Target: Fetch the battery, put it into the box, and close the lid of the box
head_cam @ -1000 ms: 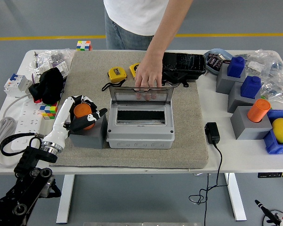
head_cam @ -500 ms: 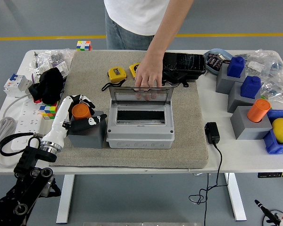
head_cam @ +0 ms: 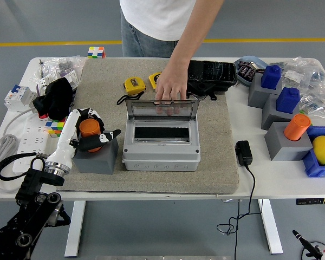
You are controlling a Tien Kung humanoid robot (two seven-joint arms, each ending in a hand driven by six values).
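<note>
An orange battery [head_cam: 89,128] stands in a grey holder block [head_cam: 97,158] on the mat, left of the grey box [head_cam: 160,154]. My left hand [head_cam: 97,138], on a white forearm, has its black fingers curled round the battery from the front and left. The box's clear lid [head_cam: 161,108] stands open and upright. A person's hand [head_cam: 170,86] rests on the lid's top edge from the far side. Inside the box I see a dark slot. My right hand is at the bottom right of the view.
Two yellow tape measures [head_cam: 134,85] and a black case [head_cam: 210,76] lie behind the box. A black charger [head_cam: 244,153] lies to its right. More grey blocks with blue and orange [head_cam: 297,127] cylinders stand at the right. A power strip [head_cam: 21,135] and cables lie at the left.
My left hand has shifted slightly left with the battery and the grey block. The battery stayed upright. The person's hand stays on the lid.
</note>
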